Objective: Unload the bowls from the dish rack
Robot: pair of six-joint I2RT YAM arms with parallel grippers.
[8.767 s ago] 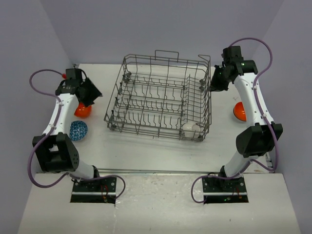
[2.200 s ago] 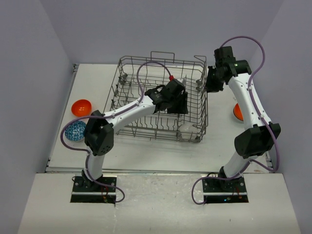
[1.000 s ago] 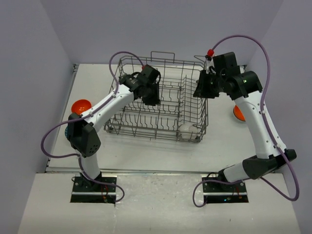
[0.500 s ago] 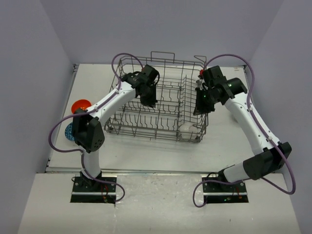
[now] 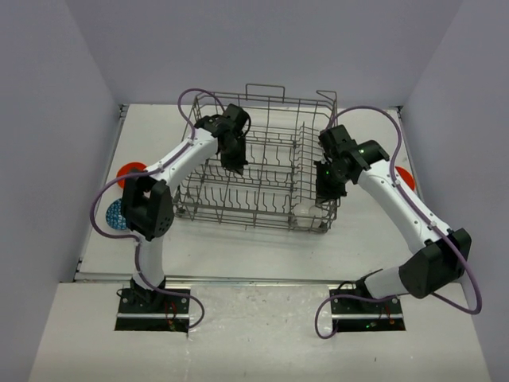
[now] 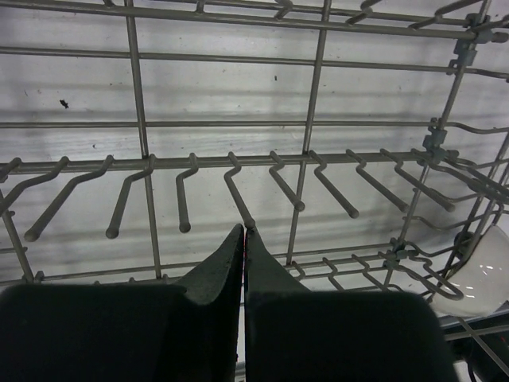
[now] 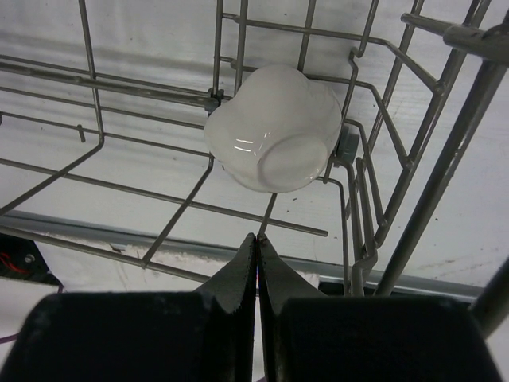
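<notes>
**One White Bowl in the Rack, Both Pincers Clenched**

The plain white bowl [image 7: 274, 127] sits in the near right corner of the dish rack [image 5: 254, 169]. It is tipped over among the wires, with its rounded underside and foot turned toward the right wrist camera. It is glossy and unpatterned, with a soft highlight across its curve, and it leans against the rack's upright wires and side wall. In the left wrist view it shows only as a pale sliver at the far right edge.

The right gripper [image 7: 256, 239] is inside the rack above that corner and points at the bowl. Its two fingers are pressed together with nothing between them, and the tips stop short of the bowl without touching it. The left gripper [image 6: 242, 232] reaches into the middle of the rack, a little left of centre, over a row of bent tines. It is likewise clenched on nothing, well apart from the white bowl.

Three bowls rest on the white table [image 5: 238, 239] outside the rack. The left orange bowl [image 5: 127, 170] and the blue speckled bowl [image 5: 115, 213] lie to the left, partly hidden by the left arm. The right orange bowl [image 5: 406, 177] peeks out from behind the right arm.
</notes>
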